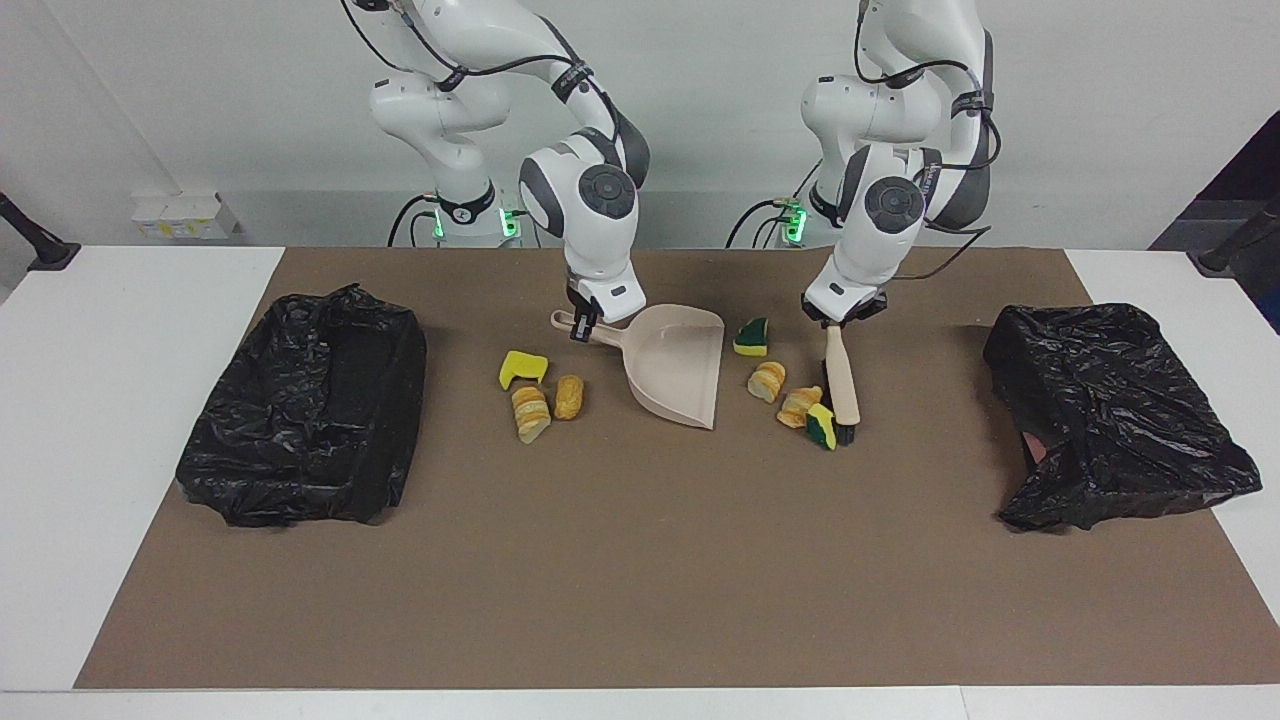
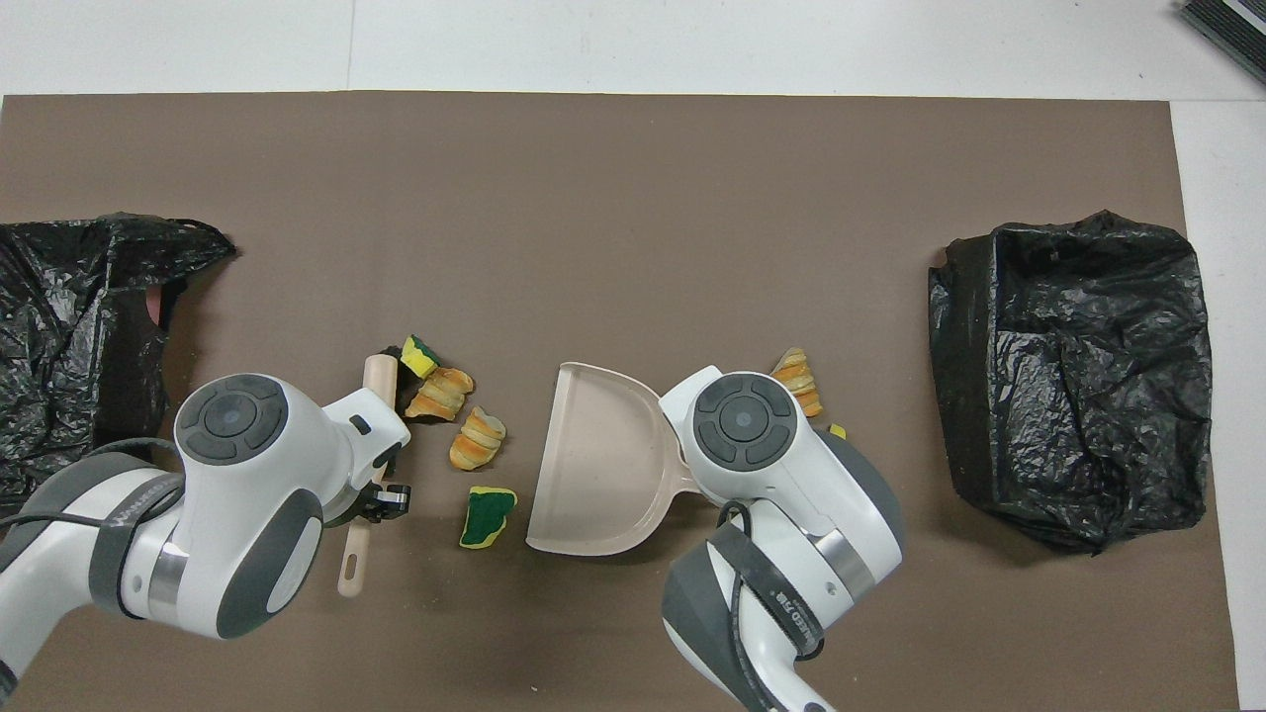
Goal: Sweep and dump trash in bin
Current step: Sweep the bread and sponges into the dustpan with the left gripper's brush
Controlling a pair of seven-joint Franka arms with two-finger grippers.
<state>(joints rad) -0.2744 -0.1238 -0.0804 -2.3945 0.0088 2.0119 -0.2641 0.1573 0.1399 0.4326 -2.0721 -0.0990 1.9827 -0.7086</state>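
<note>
My left gripper (image 1: 836, 325) is shut on the handle of the beige brush (image 1: 841, 385) (image 2: 377, 379). Its black bristles rest on the mat against a yellow-green sponge chunk (image 1: 822, 428) (image 2: 420, 354) and a bread bit (image 1: 798, 406) (image 2: 440, 393). Between brush and dustpan lie another bread bit (image 1: 767, 381) (image 2: 477, 440) and a green sponge chunk (image 1: 751, 338) (image 2: 487, 514). The beige dustpan (image 1: 680, 365) (image 2: 593, 465) sits on the mat, and my right gripper (image 1: 582, 328) is shut on its handle. More trash, a yellow sponge (image 1: 522, 368) and two bread bits (image 1: 530, 412), lies toward the right arm's end.
Two bins lined with black bags stand on the brown mat, one (image 1: 310, 410) (image 2: 1073, 376) at the right arm's end and one (image 1: 1110, 410) (image 2: 69, 297) at the left arm's end. In the overhead view the right wrist covers its gripper.
</note>
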